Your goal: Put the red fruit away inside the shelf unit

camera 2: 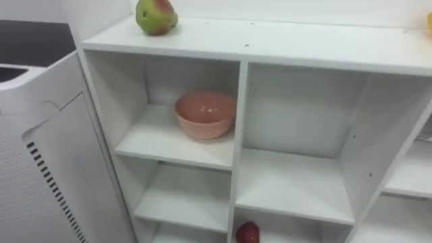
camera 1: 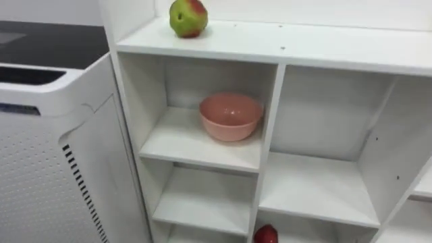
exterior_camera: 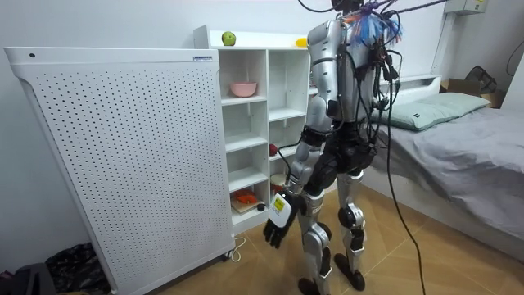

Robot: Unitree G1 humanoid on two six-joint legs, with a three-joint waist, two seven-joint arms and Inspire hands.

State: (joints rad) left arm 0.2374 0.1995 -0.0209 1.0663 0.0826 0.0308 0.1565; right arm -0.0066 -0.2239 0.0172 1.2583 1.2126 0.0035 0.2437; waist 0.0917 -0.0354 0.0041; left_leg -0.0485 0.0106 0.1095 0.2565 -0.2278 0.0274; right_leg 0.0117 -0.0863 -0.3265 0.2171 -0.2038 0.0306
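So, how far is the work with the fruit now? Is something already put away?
Perhaps one piece is done: a red fruit lies in a low compartment of the closet. Nothing is in hand: the left hand hangs open and empty by the robot's leg. Left to do, it seems: the apple sits on the closet's top, and the pink bowl in the upper left compartment is empty.
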